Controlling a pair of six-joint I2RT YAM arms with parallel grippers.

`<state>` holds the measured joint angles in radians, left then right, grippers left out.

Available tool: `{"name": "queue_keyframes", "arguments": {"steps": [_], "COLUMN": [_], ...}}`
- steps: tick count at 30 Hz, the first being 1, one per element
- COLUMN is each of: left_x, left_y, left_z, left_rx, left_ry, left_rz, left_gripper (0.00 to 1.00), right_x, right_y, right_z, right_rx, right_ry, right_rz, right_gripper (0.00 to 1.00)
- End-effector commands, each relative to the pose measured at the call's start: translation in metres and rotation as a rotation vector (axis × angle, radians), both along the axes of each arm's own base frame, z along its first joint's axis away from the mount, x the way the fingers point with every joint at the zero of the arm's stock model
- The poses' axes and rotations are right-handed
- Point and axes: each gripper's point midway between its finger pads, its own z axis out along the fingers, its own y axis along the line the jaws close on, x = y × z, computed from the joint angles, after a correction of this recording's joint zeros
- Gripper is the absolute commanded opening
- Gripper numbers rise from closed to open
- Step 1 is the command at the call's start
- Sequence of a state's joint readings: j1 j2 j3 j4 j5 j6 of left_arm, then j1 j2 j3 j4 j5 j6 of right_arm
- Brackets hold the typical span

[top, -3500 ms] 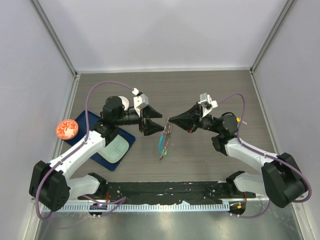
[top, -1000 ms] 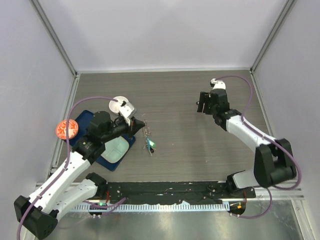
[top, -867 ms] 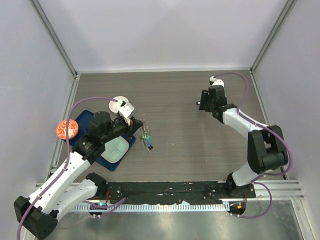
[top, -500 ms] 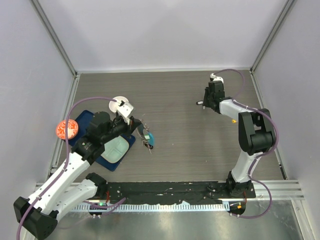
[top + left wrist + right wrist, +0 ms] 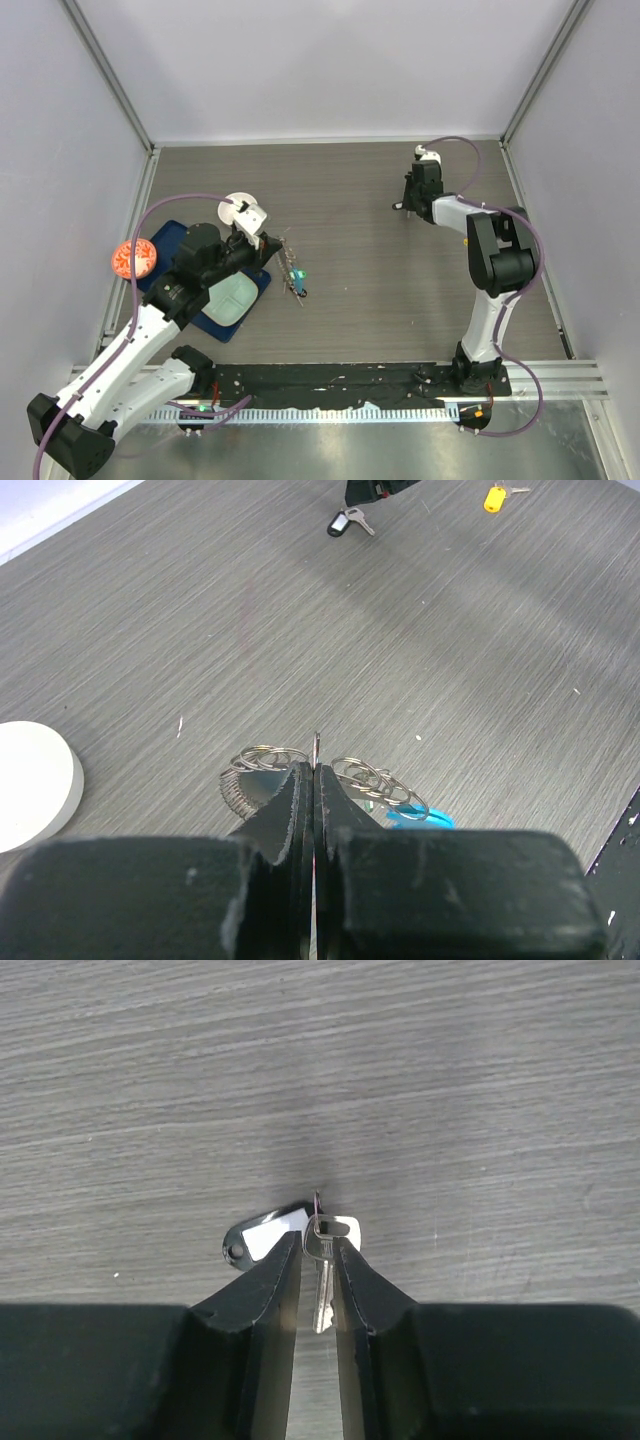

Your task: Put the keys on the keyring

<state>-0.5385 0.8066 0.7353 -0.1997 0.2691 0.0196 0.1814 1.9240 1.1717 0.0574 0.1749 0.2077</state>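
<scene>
Here the right gripper (image 5: 318,1243) reaches for the key (image 5: 321,1290) with narrow jaws, its blade lengthwise between them. The left gripper (image 5: 313,770) pinches the keyring (image 5: 250,780), well apart.

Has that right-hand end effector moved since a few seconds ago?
Yes. The right end effector has swung from the middle toward the table's far edge, now straddling the key.

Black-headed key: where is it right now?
The black-headed key sits at the table's far right in the top view, under the right gripper's open fingers, well apart from the keyring held by the left gripper.
</scene>
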Motion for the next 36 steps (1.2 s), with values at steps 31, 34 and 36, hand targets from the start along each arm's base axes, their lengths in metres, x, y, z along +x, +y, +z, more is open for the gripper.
{"name": "queue_keyframes", "arguments": {"steps": [31, 34, 36], "left_x": [0.000, 0.000, -0.001], "left_y": [-0.005, -0.006, -0.006], "left_z": [0.033, 0.033, 0.033], "left_rx": [-0.056, -0.056, -0.056], "left_ry": [-0.102, -0.102, -0.102], "left_rz": [-0.030, -0.033, -0.033], "left_gripper": [0.00, 0.00, 0.00], "right_x": [0.028, 0.028, 0.027], "right_y": [0.001, 0.002, 0.002], "right_z": [0.004, 0.004, 0.003], "right_rx": [-0.031, -0.031, -0.032], "right_ry": [0.025, 0.027, 0.031], "right_rz": [-0.009, -0.006, -0.003], "right_gripper": [0.16, 0.12, 0.11]}}
